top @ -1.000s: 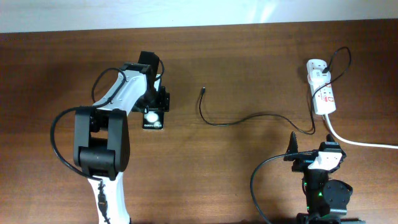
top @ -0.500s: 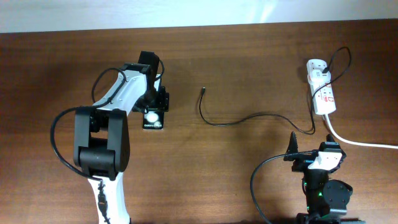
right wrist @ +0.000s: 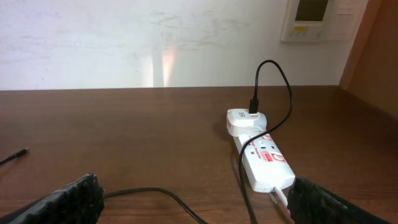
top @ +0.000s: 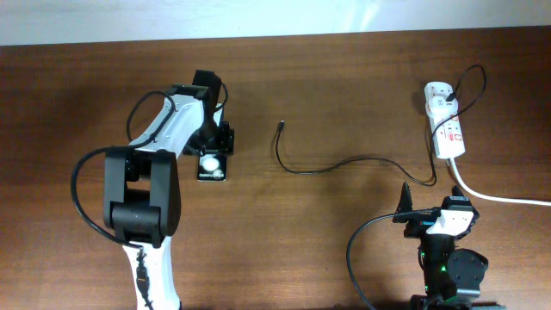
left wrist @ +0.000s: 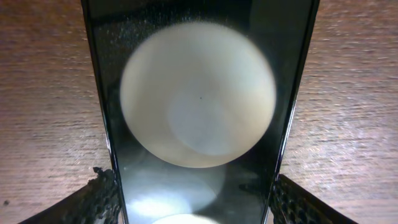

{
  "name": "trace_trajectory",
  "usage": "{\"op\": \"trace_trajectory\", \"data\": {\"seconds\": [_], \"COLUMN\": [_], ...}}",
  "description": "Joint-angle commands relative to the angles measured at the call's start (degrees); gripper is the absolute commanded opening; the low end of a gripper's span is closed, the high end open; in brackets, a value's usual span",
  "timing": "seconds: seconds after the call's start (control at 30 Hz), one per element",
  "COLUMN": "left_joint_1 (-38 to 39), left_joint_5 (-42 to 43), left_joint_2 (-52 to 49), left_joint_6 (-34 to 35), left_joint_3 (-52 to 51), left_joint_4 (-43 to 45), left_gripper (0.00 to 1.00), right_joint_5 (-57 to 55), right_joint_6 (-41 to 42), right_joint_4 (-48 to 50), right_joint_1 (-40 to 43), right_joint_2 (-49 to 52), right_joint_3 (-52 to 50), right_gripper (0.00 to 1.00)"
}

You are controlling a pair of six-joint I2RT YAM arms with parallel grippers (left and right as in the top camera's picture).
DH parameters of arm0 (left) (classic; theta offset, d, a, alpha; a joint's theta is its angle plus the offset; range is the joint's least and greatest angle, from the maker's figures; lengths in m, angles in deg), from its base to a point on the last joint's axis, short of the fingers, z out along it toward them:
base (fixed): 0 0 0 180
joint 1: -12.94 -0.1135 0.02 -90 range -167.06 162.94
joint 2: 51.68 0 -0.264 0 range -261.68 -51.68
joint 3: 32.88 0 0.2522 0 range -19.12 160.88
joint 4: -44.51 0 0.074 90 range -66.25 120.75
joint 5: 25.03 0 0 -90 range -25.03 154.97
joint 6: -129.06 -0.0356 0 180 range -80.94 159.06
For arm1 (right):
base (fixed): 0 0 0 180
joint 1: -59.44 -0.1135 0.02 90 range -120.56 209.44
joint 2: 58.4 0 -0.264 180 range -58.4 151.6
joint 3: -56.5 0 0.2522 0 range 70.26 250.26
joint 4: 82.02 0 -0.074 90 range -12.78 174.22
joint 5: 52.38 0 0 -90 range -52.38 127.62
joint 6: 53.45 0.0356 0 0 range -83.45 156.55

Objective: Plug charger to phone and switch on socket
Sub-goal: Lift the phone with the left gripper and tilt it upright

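The phone (top: 212, 165) lies flat on the table with small white text at its near end. In the left wrist view the phone (left wrist: 198, 106) fills the frame and reflects a large white round spot. My left gripper (top: 212, 142) (left wrist: 196, 202) is down over it, one finger against each long edge. The charger cable (top: 344, 160) curves across the table, its free tip (top: 281, 126) lying loose right of the phone. It also shows in the right wrist view (right wrist: 149, 191). The white socket (top: 448, 129) (right wrist: 264, 163) lies at the far right. My right gripper (top: 430, 215) (right wrist: 199, 211) is open and empty near the front edge.
A white adapter (right wrist: 245, 118) with the cable plugged into it sits at the socket's far end. The thick white cord (top: 504, 198) runs from the socket to the right edge. A white wall stands behind the table.
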Motion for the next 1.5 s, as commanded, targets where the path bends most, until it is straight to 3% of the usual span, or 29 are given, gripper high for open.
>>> {"op": "trace_trajectory", "data": {"seconds": [0.0, 0.93, 1.47], "left_joint_1": [0.28, 0.28, 0.22], "left_joint_5": [0.22, 5.88, 23.41], "left_joint_2": [-0.31, -0.24, -0.24], "left_joint_6": [0.52, 0.57, 0.52], "left_joint_3": [2.78, 11.17, 13.27], "left_joint_4": [-0.79, -6.03, -6.54], "left_gripper": [0.74, 0.73, 0.73], "right_joint_5": [-0.48, -0.48, -0.48], "right_joint_6": [-0.37, -0.37, -0.37], "right_joint_4": [-0.28, -0.28, -0.28], "right_joint_1": [-0.42, -0.39, -0.42], "right_joint_2": [-0.44, -0.44, -0.44], "right_joint_3": [-0.28, -0.28, -0.28], "right_gripper": [0.99, 0.99, 0.99]}}
